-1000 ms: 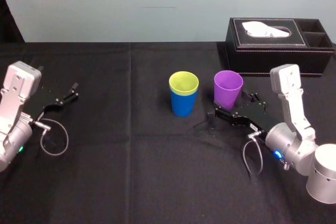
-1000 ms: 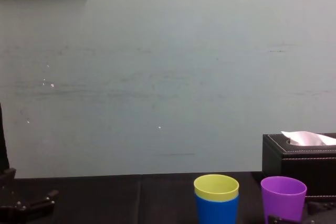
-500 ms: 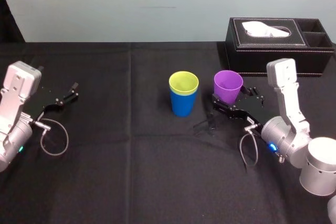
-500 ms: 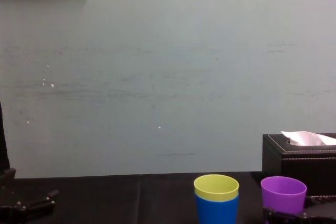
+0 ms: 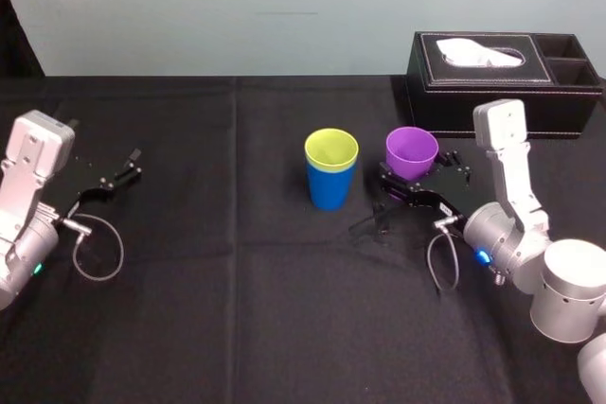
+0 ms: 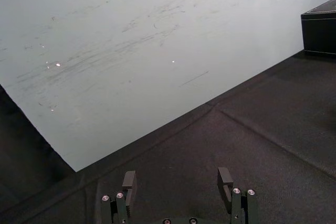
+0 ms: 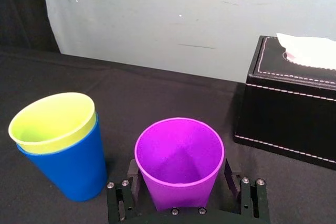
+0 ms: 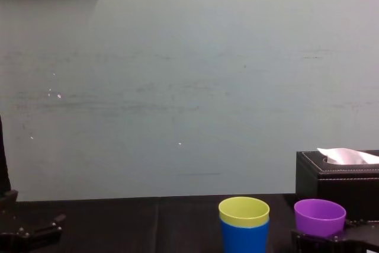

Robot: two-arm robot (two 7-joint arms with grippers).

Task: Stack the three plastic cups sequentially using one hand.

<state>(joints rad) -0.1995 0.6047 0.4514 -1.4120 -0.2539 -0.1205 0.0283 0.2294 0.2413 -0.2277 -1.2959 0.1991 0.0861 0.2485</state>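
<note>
My right pincer (image 5: 418, 182) has slid forward from the five o'clock side of the purple cup (image 5: 411, 151). Its spread jaws now flank the cup's lower wall, one at nine o'clock, one at three.

Blue cup (image 5: 330, 190); yellow-green cup (image 5: 331, 149); purple cup (image 5: 411, 151); tissue box (image 5: 473, 94) black, white stitching; tablecloth (image 5: 237, 281) black; wall (image 5: 189, 7) pale teal.

I count one blue cup (image 5: 330, 188), one yellow-green cup (image 5: 331, 150) and one purple cup (image 5: 411, 156), so three cups, and one black tissue box (image 5: 492, 92).
</note>
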